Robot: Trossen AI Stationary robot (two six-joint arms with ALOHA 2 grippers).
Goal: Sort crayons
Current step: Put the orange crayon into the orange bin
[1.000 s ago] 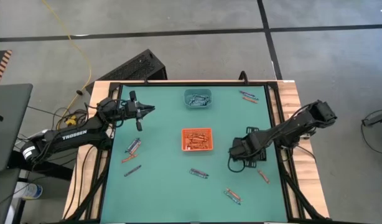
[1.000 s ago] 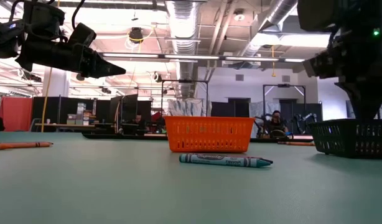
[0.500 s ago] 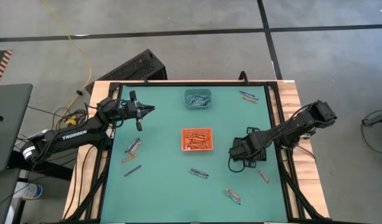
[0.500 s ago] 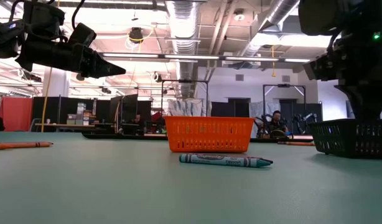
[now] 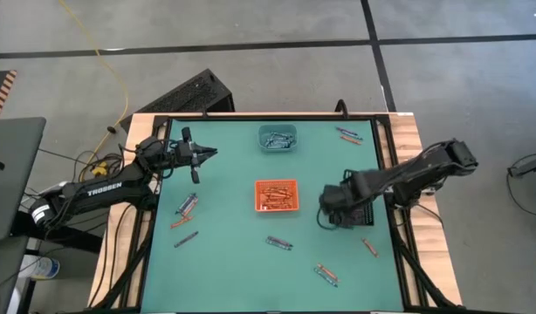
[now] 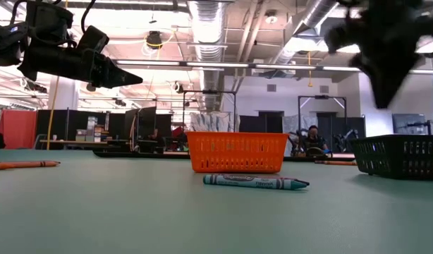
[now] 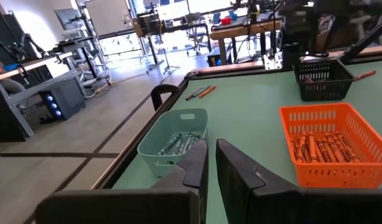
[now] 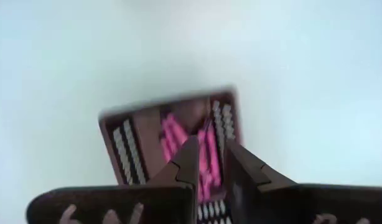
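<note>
mat centre: orange tray point(image 5: 276, 195) blocks | right: black tray point(image 6: 403, 156) | left: loose crayons point(image 5: 185, 207)

- I see a matt green table top point(image 5: 224, 262) that looks smooth, edged with pale bare wood.
- The orange tray point(image 6: 237, 152) reads as perforated plastic mesh.
- The teal crayon point(image 6: 255, 182) wears a paper wrapper.
- My left gripper point(image 7: 209, 165) has matt black fingers.

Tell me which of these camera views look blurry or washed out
Right wrist view: smeared and overexposed, the black tray of pink crayons soft. Low view: the right gripper is a motion-blurred dark shape. High and left wrist views: sharp, with the orange tray crisp.
</note>
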